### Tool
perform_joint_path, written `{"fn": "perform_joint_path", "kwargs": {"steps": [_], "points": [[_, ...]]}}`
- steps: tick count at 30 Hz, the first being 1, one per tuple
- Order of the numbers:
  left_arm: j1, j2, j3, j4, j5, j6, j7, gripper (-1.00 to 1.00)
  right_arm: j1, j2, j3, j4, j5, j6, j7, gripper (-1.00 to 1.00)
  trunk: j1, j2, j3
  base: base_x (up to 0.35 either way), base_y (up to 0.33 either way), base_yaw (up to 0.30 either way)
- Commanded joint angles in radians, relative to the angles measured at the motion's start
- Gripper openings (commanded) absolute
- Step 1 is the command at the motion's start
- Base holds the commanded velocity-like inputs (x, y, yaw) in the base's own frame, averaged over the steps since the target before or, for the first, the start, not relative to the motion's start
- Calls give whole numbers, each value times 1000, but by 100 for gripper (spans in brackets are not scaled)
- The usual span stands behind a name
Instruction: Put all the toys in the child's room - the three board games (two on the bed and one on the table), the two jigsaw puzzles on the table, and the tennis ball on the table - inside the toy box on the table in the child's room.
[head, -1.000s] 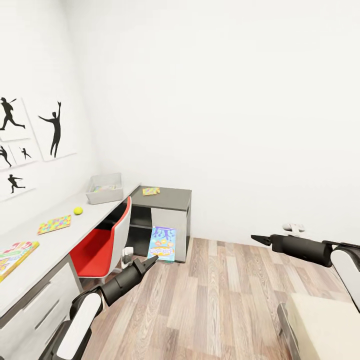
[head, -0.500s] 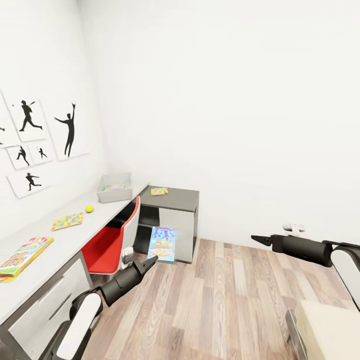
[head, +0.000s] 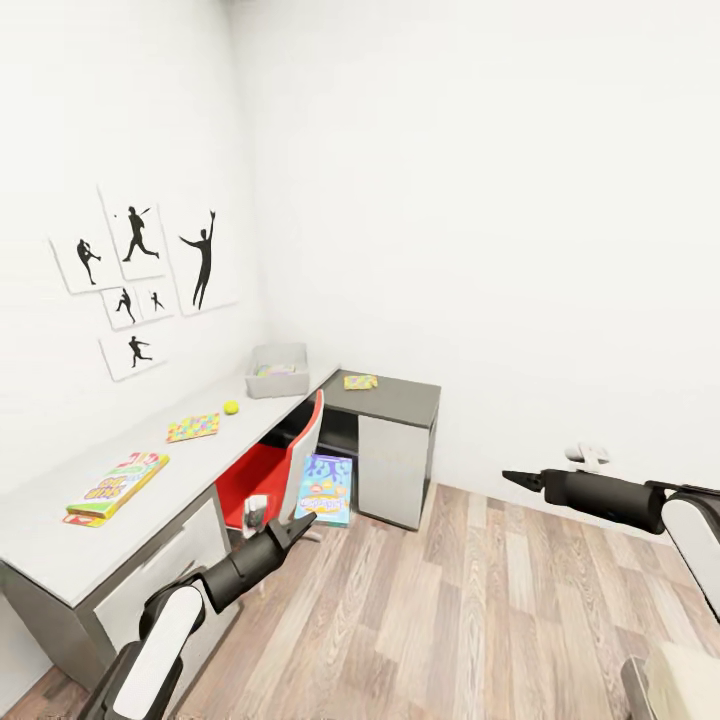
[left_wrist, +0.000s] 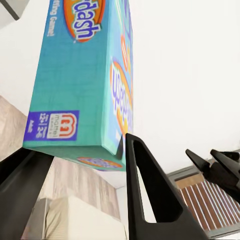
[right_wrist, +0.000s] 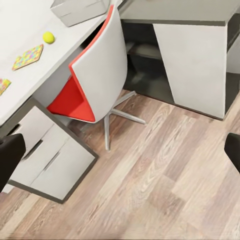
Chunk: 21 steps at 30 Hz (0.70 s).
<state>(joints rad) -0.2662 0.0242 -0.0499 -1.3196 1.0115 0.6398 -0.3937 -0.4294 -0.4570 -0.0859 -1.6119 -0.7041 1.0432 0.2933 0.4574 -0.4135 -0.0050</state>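
Your view has swung left since a second ago: toy box (head: 278, 368) now upper-left of centre. Left gripper (head: 300, 522) grips the blue game (head: 325, 489); right gripper (head: 512, 479) empty, spread wide.

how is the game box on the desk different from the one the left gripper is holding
The desk box is green-yellow with red edging; the held box is blue-teal with purple lettering on orange. The desk box lies flat on the pale table, untouched; the held box hangs upright in the air, pinched at its lower edge by the left gripper. In the head view the held box looks a little smaller, though distance may account for that. Both are flat, rectangular printed game boxes not yet in the toy box.
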Motion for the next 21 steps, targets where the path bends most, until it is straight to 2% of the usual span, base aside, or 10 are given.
{"fn": "perform_joint_path", "kwargs": {"steps": [1,10,11,13,14,18,21], "points": [[-1,0,-1,0,8,6,1,-100,0,0,-2,0,9,4,10,100,-4,6,3,0,0,299],[-2,-1,-1,-2,9,6,5,-100,0,0,-2,0,9,4,10,100,-7,13,10,0,0,260],[-38,1,19,-3,7,8,7,-100,0,-2,-6,0,9,4,10,100,-7,13,10,94,0,85],[-73,5,44,0,5,21,8,-100,0,-3,-8,0,9,4,10,100,-7,13,11,162,0,61],[-152,13,79,18,3,82,11,-100,0,-5,-12,0,9,4,10,100,-7,13,11,274,-38,22],[-206,19,99,22,7,139,9,-100,0,-6,-16,0,9,4,10,100,-7,13,11,302,-66,12],[-216,21,114,22,9,153,9,-100,0,-6,-16,0,9,4,10,100,-7,13,11,329,-96,3]]}}
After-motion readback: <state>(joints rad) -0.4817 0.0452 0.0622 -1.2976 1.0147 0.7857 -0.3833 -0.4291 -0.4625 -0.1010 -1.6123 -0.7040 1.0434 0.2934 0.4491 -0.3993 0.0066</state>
